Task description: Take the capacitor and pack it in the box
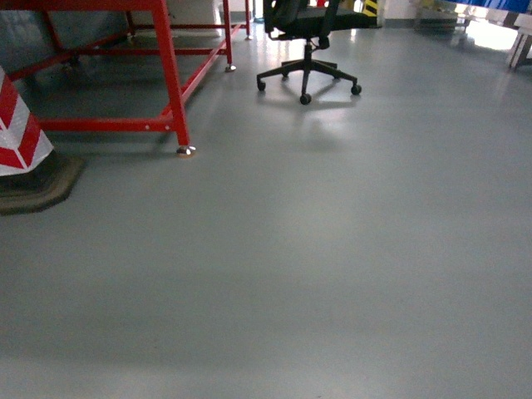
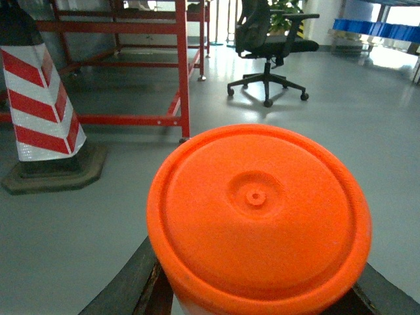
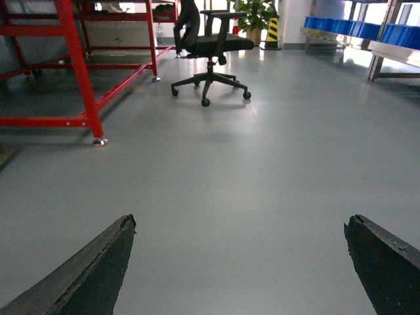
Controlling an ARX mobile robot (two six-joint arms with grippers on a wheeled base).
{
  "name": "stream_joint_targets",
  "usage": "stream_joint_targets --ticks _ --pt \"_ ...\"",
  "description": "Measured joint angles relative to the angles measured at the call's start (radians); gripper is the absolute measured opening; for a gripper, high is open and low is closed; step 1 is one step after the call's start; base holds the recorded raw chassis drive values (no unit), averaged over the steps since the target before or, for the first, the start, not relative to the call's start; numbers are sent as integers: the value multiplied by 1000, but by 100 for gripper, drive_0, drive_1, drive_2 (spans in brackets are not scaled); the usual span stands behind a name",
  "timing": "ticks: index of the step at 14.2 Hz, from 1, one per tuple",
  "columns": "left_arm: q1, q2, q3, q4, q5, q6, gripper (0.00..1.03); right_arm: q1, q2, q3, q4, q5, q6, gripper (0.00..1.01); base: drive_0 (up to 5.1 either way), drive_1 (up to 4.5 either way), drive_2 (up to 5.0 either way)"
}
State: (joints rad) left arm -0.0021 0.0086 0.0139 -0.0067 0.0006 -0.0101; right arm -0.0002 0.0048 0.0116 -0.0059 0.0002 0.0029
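Orange plastic, round and ridged, fills the left wrist view between dark end effector fingers.

Gripped by the left end effector, the capacitor shows a smooth circular face with a raised rim and a small central dimple. The right end effector is spread wide, with only glossy grey floor between its matte black fingers. Beyond stand a red steel frame, a black swivel chair and a red-and-white striped cone on a dark base.
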Motion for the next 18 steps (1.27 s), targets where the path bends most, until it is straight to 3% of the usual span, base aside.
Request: stream_joint_targets --ticks 18 --pt "0 0 0 -1 -1 0 44 0 0 0 0 0 0 98 -505 236 236"
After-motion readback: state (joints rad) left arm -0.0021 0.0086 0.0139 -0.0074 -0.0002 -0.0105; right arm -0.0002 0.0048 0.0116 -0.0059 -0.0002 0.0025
